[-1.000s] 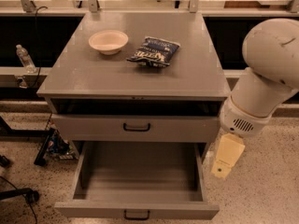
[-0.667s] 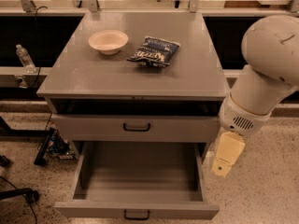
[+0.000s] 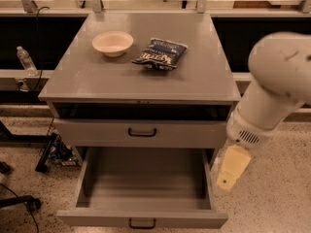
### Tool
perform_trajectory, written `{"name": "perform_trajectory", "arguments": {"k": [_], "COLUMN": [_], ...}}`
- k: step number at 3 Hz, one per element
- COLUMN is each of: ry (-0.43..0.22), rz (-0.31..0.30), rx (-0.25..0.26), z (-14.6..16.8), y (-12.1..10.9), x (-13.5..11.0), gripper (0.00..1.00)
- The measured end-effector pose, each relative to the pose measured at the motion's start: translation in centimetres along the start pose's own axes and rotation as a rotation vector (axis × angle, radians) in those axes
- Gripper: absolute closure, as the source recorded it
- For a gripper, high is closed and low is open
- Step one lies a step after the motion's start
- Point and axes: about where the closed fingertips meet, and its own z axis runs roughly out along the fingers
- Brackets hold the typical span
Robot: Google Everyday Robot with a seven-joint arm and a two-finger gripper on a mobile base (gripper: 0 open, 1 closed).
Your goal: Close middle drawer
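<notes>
Middle drawer juts camera-ward; tool right, seemingly apart.

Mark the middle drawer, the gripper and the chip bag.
middle drawer [image 3: 146, 178]: camera view, on its bare floor, pulled out.
gripper [image 3: 229, 176]: camera view, on its cream tip, right of the drawer.
chip bag [image 3: 160, 53]: camera view, on the bag's centre.

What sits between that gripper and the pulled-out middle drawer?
Nothing; the camera view shows the gripper right of the middle drawer, with only speckled floor between.
</notes>
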Motion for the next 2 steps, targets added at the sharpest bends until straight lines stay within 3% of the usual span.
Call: {"name": "perform_trajectory", "arguments": {"k": [1, 2], "ry": [-0.008, 0.011], "rz": [0.121, 0.202], "rx": [-0.083, -0.129], "z": [6.7, 11.3], "y": [0.5, 0.8], "x": [0.5, 0.3], "gripper": [0.0, 0.0]}}
